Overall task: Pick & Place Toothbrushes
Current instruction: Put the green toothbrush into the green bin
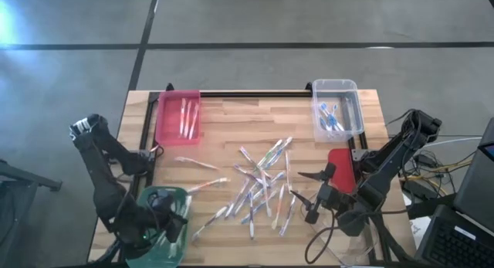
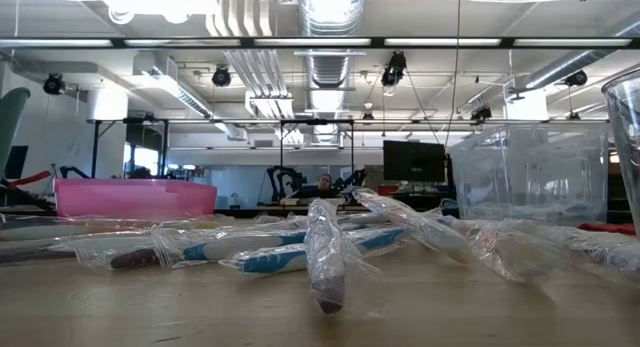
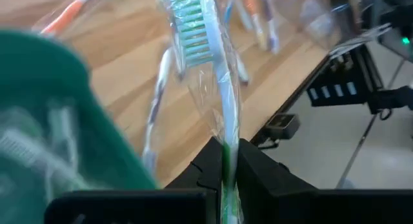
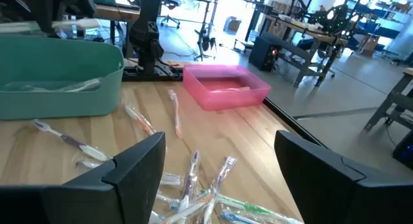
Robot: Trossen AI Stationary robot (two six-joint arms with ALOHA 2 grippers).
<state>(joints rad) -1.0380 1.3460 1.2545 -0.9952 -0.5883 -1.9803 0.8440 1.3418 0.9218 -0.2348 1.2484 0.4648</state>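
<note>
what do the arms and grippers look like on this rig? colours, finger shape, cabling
Both arms are dark, near-black, jointed links. The left gripper has blocky matte-black fingers. The right gripper has broad, flat, angular black fingers. A black cable loops below the right arm; the left arm shows pale markings near its top joint.

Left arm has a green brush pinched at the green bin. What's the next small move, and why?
Probably open the left gripper to drop it: its fingers are shut on the wrapped green toothbrush, and it sits over the green bin, which already holds brushes.

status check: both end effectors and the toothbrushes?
Left end effector shut on green toothbrush, over green bin. Right end effector open above toothbrush pile. Nothing in the way.
</note>
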